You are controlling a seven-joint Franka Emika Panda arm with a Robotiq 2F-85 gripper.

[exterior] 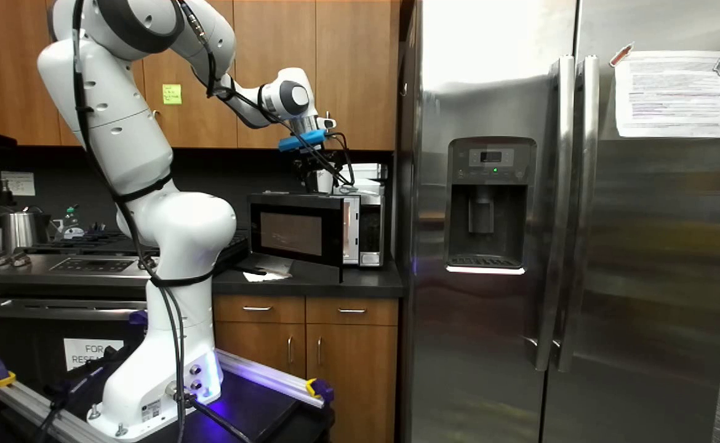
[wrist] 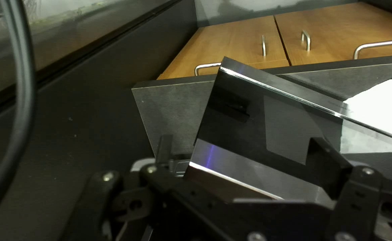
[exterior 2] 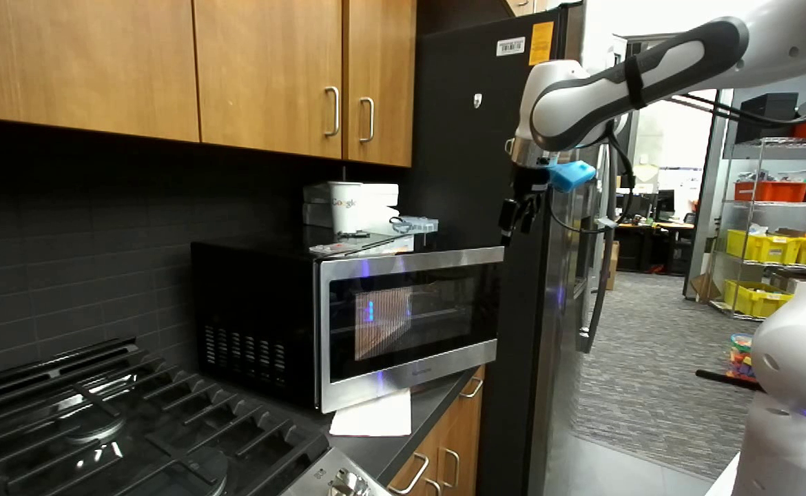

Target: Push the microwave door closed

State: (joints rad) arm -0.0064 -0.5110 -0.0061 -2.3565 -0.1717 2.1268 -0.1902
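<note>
The microwave door (exterior: 292,234) stands ajar, its free edge swung out from the microwave body (exterior: 371,231), and a bright strip of the inside shows between them. Its silver frame and dark glass window (exterior 2: 410,317) face the room. My gripper (exterior 2: 517,231) hangs pointing down near the upper corner of that free edge; whether it touches the door cannot be told. In the wrist view the door's glass (wrist: 239,124) is seen from above, beyond the gap of the gripper (wrist: 246,157). The fingers (wrist: 328,164) are spread wide with nothing held.
A white cup (exterior 2: 345,207) and white boxes (exterior 2: 379,196) stand on top of the microwave. The tall fridge (exterior: 489,344) is right beside the counter. A gas stove (exterior 2: 120,427) lies at the opposite side, and white paper (exterior 2: 372,415) rests under the door. Wooden cabinets (exterior: 277,55) hang above.
</note>
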